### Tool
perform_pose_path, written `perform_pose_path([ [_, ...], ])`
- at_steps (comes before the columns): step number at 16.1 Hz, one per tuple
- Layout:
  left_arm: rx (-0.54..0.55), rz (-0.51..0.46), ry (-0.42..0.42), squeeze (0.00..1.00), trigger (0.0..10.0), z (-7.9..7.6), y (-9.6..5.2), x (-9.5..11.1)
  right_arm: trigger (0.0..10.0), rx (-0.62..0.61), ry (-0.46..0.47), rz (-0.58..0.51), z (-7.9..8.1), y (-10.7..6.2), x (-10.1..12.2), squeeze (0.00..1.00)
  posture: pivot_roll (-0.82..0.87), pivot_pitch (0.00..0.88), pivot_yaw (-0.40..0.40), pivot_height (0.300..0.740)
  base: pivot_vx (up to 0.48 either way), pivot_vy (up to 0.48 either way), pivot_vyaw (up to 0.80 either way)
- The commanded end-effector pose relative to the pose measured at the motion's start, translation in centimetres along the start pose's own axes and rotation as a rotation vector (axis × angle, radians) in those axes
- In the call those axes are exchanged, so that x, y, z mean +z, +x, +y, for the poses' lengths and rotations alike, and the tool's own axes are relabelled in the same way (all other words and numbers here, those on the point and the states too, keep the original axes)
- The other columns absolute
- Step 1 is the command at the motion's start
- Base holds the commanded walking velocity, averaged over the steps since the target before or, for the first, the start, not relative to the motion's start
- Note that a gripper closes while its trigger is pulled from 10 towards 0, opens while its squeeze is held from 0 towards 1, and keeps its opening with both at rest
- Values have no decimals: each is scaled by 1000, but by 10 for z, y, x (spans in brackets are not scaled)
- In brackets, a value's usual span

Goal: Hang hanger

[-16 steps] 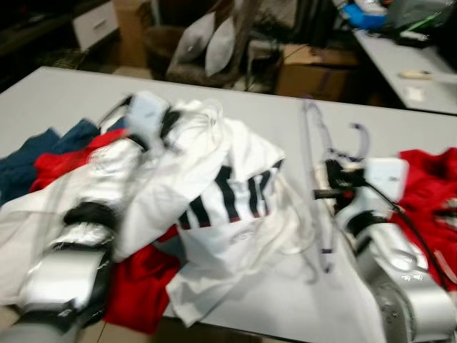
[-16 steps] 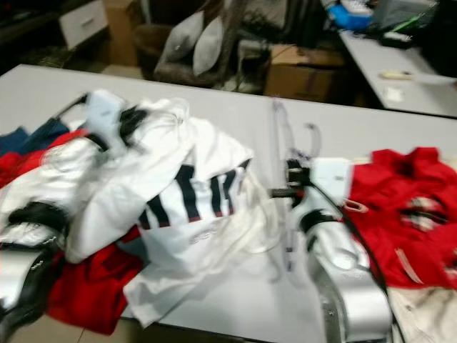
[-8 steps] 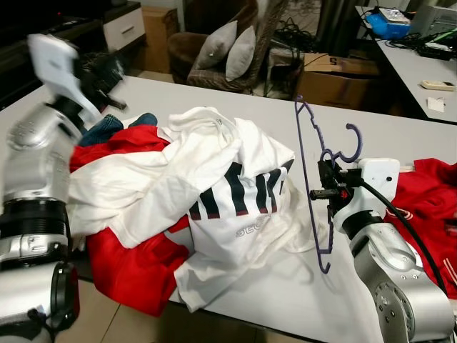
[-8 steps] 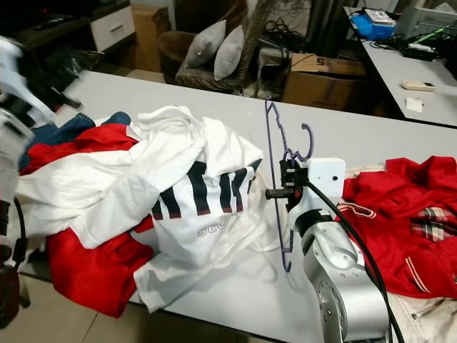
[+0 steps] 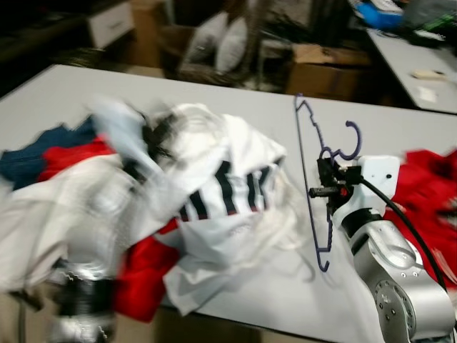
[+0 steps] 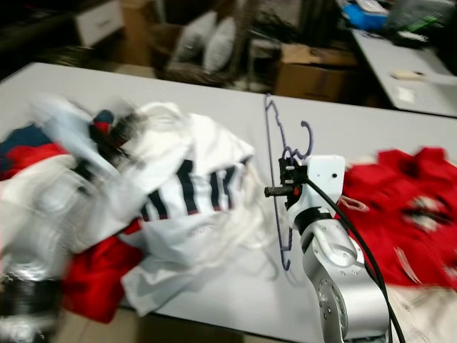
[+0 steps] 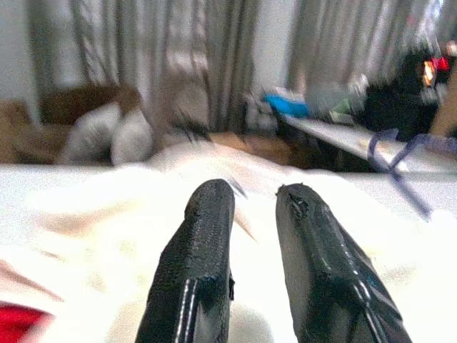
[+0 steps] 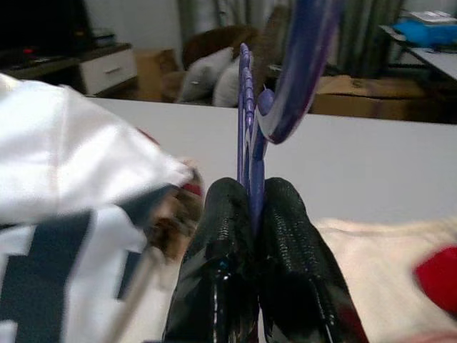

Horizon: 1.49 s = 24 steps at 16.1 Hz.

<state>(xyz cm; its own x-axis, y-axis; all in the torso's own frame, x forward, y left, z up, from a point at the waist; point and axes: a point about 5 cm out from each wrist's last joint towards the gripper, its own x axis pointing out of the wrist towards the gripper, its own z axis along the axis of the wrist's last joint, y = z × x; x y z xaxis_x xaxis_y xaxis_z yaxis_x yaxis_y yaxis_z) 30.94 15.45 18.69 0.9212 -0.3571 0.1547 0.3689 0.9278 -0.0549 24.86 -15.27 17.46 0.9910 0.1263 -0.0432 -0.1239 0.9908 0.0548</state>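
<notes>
Hanger in hand, no garment mounted. The right end effector [image 5: 323, 183] is clamped on the neck of the purple hanger [image 5: 313, 179], holding it upright above the bench [image 5: 64, 93], toward the right part of the near edge, with its hook pointing up and its lower tip close to the surface; the right wrist view shows both fingers [image 8: 221, 236] pressed against the purple wire. The left end effector [image 7: 253, 214], fingers slightly parted and holding nothing, hovers over the white striped shirt [image 5: 228, 193] heaped mid-bench; in the head views it is motion-blurred. A red garment [image 5: 428, 193] lies at the right edge, and red and blue clothes [image 5: 43, 153] at the left. By these frames the pickup is done; what remains appears to be hanging the hanger up
</notes>
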Motion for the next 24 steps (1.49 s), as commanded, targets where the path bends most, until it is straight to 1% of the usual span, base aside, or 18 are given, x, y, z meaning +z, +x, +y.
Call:
perform_pose_path([
  [1, 27, -25, 61, 0, 10000, -1, 1, 10, 10000, -20, -23, -15, -4, -2, 5, 0, 27, 0, -23, 740, 0, -480, -800],
  [2, 27, -6, 73, 0, 10000, -6, -2, 6, 10000, -26, -54, -26, -4, -2, 8, 0, 22, 0, -34, 740, 0, -480, -800],
  [3, 32, 16, 91, 0, 10000, -12, -5, 2, 10000, -10, -100, -55, -4, 0, 17, 0, 16, 0, -45, 740, 0, -480, -544],
  [4, 37, 21, 98, 0, 10000, -13, -6, 1, 10000, -3, -111, -64, -3, 0, 20, 0, 16, 0, -45, 740, 0, -480, -544],
  [5, 60, 25, 101, 0, 10000, -13, -8, 0, 10000, 8, -99, -75, -3, 1, 28, 0, 8, 0, -54, 740, 0, -480, -525],
  [6, 74, 24, 109, 0, 10000, -13, -10, 0, 10000, 20, -78, -62, -2, 2, 29, 0, 8, 0, -54, 740, 0, -480, -688],
  [9, 86, 15, 118, 0, 10000, -17, -10, 3, 10000, 25, -88, -41, -2, 2, 30, 0, 7, 0, -64, 740, 0, -480, -663],
  [14, 78, 14, 128, 0, 10000, -23, -7, 5, 10000, 17, -87, -21, 0, 3, 31, 0, 0, 0, -59, 740, 0, -430, -663],
  [15, 71, 21, 121, 0, 10000, -24, -7, 4, 10000, 16, -85, -18, 0, 2, 30, 0, -1, 0, -56, 740, 0, 0, -663],
  [16, 81, 30, 114, 0, 10000, -23, -4, 3, 10000, 9, -74, -6, 0, 2, 28, 0, -2, 0, -51, 740, 0, 480, -663],
  [18, 77, 49, 145, 0, 10000, -22, -2, 1, 10000, -1, -64, 6, -1, 2, 26, 0, -3, 0, -46, 740, 0, 480, -663],
  [22, 81, 58, 150, 0, 10000, -19, 1, 1, 10000, -5, -56, 19, 0, 2, 23, 0, -1, 0, -36, 740, 0, 480, -661],
  [24, 87, 63, 151, 0, 10000, -18, 1, 0, 10000, -1, -49, 20, 1, 1, 22, 0, 0, 0, -34, 740, 0, 480, -256],
])
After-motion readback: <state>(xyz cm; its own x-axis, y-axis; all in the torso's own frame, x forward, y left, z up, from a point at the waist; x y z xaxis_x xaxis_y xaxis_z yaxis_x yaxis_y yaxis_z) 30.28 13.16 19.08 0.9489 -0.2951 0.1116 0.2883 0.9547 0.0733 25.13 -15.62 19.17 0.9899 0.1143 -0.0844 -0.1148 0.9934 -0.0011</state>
